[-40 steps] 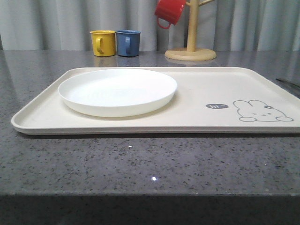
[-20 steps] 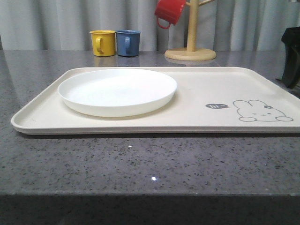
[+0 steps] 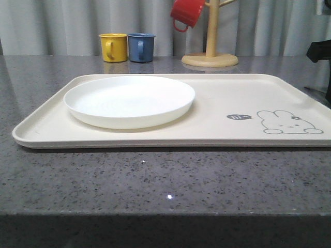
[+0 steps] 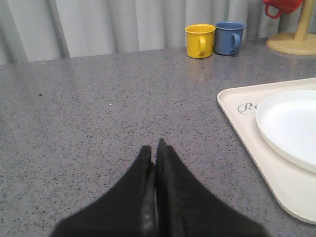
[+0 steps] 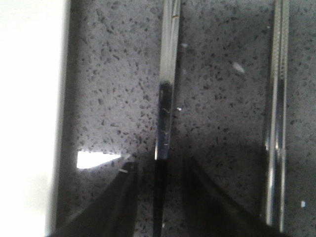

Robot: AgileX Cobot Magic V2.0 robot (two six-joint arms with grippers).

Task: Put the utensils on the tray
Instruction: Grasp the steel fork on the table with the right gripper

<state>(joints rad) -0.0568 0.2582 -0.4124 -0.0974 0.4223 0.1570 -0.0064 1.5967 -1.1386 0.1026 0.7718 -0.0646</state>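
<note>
The cream tray [image 3: 222,98] with the rabbit drawing lies across the counter, and the round white plate [image 3: 129,101] rests on its left half. In the right wrist view a flat silver utensil handle [image 5: 168,74] lies on the grey counter beside the tray's rim [image 5: 29,98]. My right gripper [image 5: 159,168] is open, one finger on each side of that handle; I cannot tell which utensil it is. A pair of thin silver chopsticks [image 5: 276,123] lies parallel, farther from the tray. The left gripper [image 4: 154,147] is shut and empty above bare counter, left of the tray [image 4: 247,123].
A yellow mug [image 3: 114,46] and a blue mug [image 3: 141,47] stand behind the tray. A red mug [image 3: 187,12] hangs on a wooden mug tree [image 3: 211,51] at the back right. The right arm [image 3: 321,51] shows dark at the right edge.
The right arm came into the front view at the right edge and has since moved down. Tray and plate have not moved.
</note>
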